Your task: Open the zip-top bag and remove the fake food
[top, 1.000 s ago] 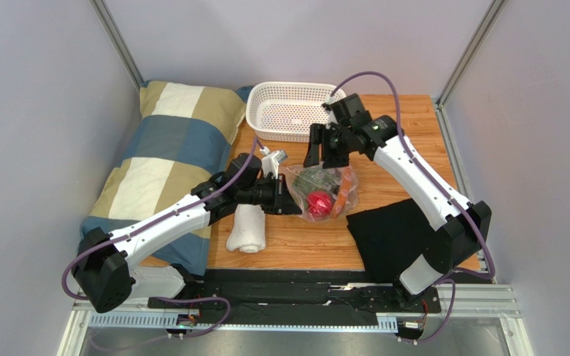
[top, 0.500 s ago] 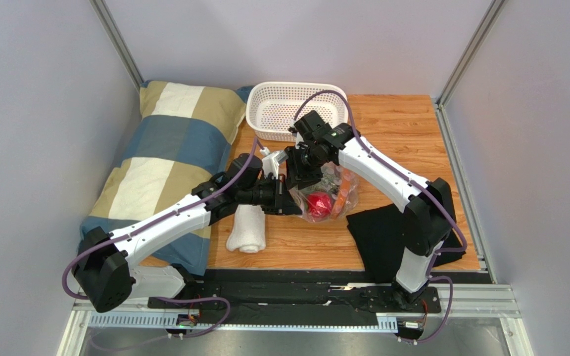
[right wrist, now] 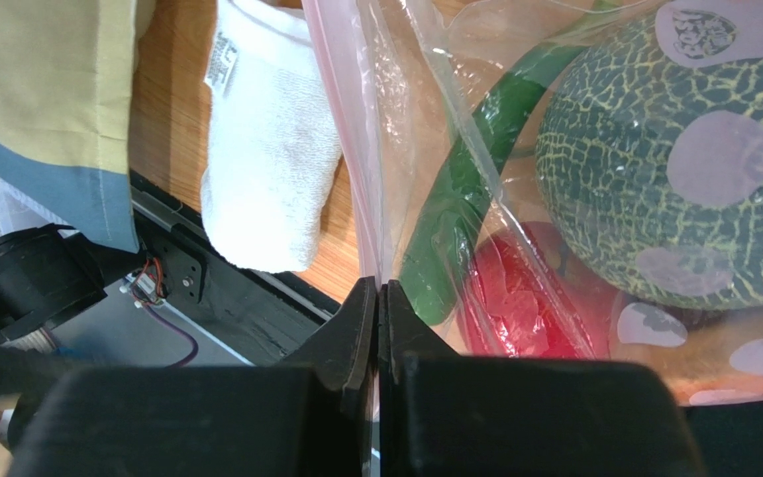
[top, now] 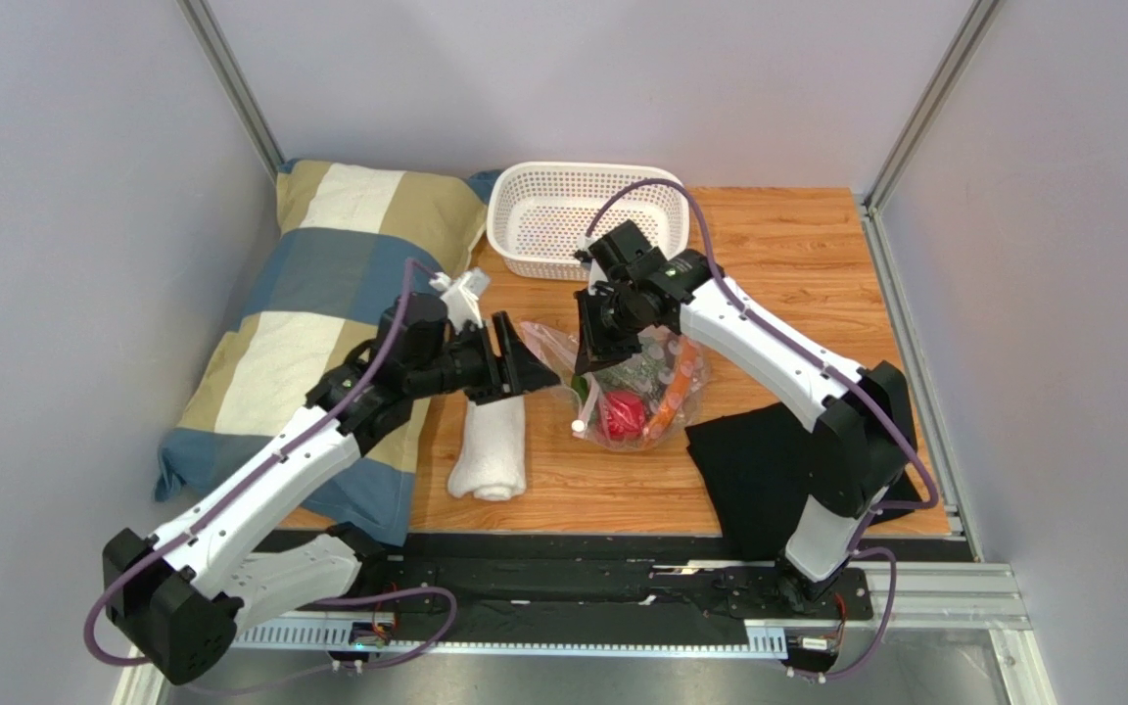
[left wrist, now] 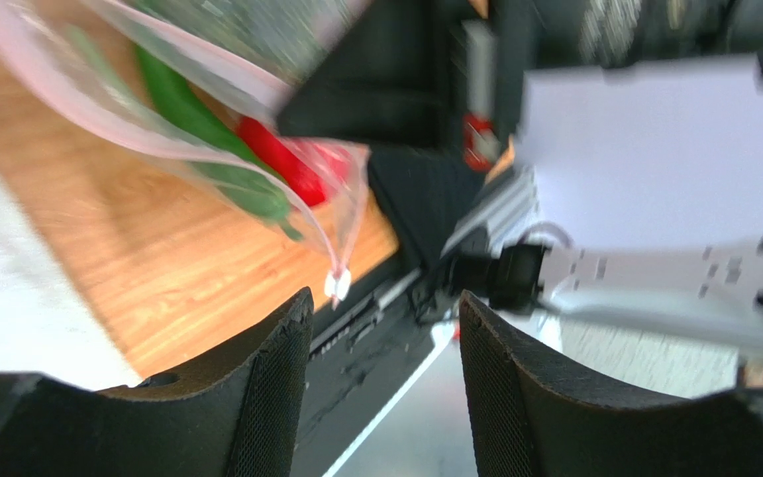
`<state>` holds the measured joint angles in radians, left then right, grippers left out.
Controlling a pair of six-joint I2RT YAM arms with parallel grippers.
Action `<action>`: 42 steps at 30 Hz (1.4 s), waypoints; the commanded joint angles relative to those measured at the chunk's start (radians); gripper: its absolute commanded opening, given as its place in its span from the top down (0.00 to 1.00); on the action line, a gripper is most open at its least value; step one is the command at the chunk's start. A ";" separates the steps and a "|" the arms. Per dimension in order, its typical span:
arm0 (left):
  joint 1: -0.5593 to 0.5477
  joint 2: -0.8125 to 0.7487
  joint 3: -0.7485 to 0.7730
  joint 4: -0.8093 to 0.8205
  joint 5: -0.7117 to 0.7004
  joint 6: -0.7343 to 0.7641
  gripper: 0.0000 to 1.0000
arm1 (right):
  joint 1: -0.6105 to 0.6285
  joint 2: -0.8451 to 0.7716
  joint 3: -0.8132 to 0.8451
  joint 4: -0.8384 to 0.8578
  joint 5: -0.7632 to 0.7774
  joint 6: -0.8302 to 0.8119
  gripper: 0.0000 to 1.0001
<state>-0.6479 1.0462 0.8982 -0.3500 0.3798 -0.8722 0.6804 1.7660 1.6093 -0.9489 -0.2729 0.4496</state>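
A wooden bench (top: 805, 265) carries a white slotted basket (top: 514, 243) at its far edge. A rolled white towel (top: 486, 448) lies near the left side, just beside a checked pillow (top: 320, 309) along that edge. A clear zip-top bag (top: 644, 404) rests mid-bench. A black cloth (top: 754, 470) lies at the near right.

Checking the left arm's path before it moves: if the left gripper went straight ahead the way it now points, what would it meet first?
Most likely the zip-top bag, near its corner with the white slider. The open left gripper faces it, though depth is unclear.
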 commanded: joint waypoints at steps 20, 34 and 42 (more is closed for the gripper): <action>0.067 0.369 0.172 0.207 0.119 -0.068 0.76 | 0.001 -0.346 -0.178 0.252 0.021 0.258 1.00; 0.053 0.649 0.338 -0.156 0.103 0.145 0.76 | -0.005 -0.393 -0.313 0.255 0.120 0.242 1.00; 0.005 0.652 0.326 -0.247 0.027 0.210 0.62 | -0.005 -0.424 -0.405 0.286 0.118 0.276 1.00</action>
<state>-0.6109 1.7287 1.2160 -0.5308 0.4370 -0.7258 0.6777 1.3888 1.2304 -0.7155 -0.1730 0.6975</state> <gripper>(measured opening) 0.319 0.010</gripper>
